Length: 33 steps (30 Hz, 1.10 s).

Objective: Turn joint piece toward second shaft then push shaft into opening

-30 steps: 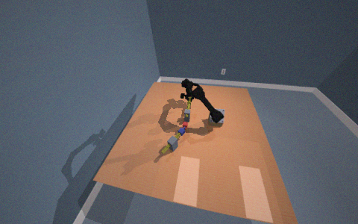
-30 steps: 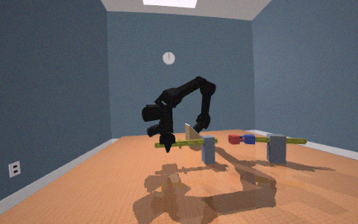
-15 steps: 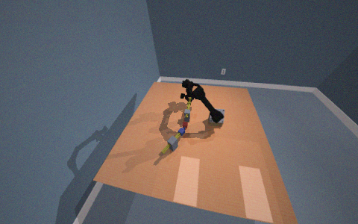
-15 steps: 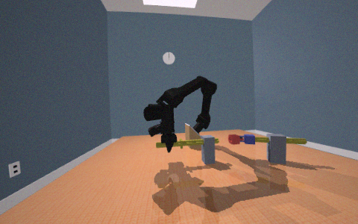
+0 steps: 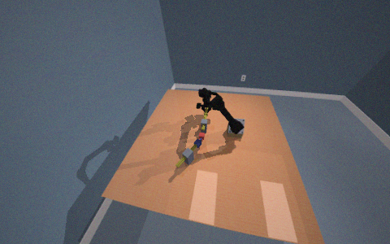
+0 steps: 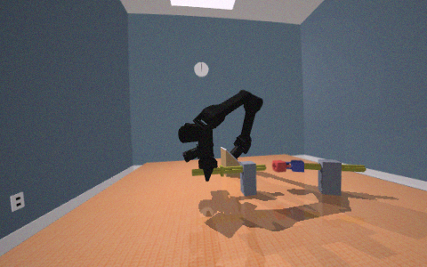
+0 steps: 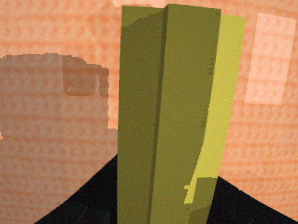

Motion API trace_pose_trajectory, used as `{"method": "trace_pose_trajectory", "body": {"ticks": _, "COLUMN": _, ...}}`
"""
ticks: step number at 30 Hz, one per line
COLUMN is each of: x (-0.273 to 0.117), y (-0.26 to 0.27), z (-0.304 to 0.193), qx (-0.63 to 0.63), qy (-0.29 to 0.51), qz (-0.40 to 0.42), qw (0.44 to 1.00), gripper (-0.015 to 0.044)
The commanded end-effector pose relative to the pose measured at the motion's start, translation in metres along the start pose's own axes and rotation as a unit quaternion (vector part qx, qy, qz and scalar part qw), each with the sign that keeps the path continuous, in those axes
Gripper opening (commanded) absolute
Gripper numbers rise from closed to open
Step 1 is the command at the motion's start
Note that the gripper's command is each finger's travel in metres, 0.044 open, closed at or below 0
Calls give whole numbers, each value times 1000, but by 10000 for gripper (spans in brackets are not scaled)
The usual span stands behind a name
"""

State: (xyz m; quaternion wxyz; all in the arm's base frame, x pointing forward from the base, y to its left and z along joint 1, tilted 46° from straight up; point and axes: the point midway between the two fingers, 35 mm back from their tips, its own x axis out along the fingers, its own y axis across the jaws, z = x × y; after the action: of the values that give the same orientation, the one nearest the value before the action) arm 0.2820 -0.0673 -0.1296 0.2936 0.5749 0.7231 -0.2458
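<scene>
My gripper (image 5: 206,109) (image 6: 207,173) (image 7: 150,163) is shut on the olive-yellow second shaft (image 5: 205,115) (image 6: 260,167) (image 7: 185,90), near its outer end. This shaft runs through a grey block (image 5: 204,121) (image 6: 248,180). Its collar stands a little outside the block; its front end sticks out on the other side. A short gap separates that end from the red joint piece (image 5: 201,137) (image 6: 279,165), whose opening faces the shaft. The red piece is hinged to a blue part (image 5: 198,142) (image 6: 297,165) on the first shaft (image 5: 179,163) (image 6: 353,168), held in another grey block (image 5: 188,155) (image 6: 330,178).
The arm's base plate (image 5: 241,121) stands beside the row of blocks. In the exterior view a tan wedge shape (image 6: 228,158) shows behind the second shaft. The arm arches high over the wooden table (image 5: 239,195) (image 6: 132,222) and casts shadows around the blocks.
</scene>
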Motion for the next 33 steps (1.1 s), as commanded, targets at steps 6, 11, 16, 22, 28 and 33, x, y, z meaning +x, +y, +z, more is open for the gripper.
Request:
{"method": "trace_pose_trajectory", "body": {"ticks": 6, "x": 0, "y": 0, "z": -14, "qx": 3, "qy": 1, "qz": 4, "qw": 1000, "gripper": 0}}
{"method": "trace_pose_trajectory", "body": {"ticks": 11, "x": 0, "y": 0, "z": -22, "qx": 3, "qy": 1, "qz": 4, "qw": 1000, "gripper": 0}}
{"method": "trace_pose_trajectory", "body": {"ticks": 16, "x": 0, "y": 0, "z": -29, "qx": 3, "qy": 1, "qz": 4, "qw": 1000, "gripper": 0}}
{"method": "trace_pose_trajectory", "body": {"ticks": 22, "x": 1, "y": 0, "z": -38, "qx": 3, "qy": 1, "qz": 4, "qw": 1000, "gripper": 0}}
{"method": "trace_pose_trajectory", "body": {"ticks": 28, "x": 1, "y": 0, "z": -46, "qx": 3, "qy": 2, "qz": 4, "qw": 1000, "gripper": 0}}
{"method": "trace_pose_trajectory", "body": {"ticks": 33, "x": 1, "y": 0, "z": -54, "qx": 3, "qy": 2, "qz": 4, "qw": 1000, "gripper": 0}}
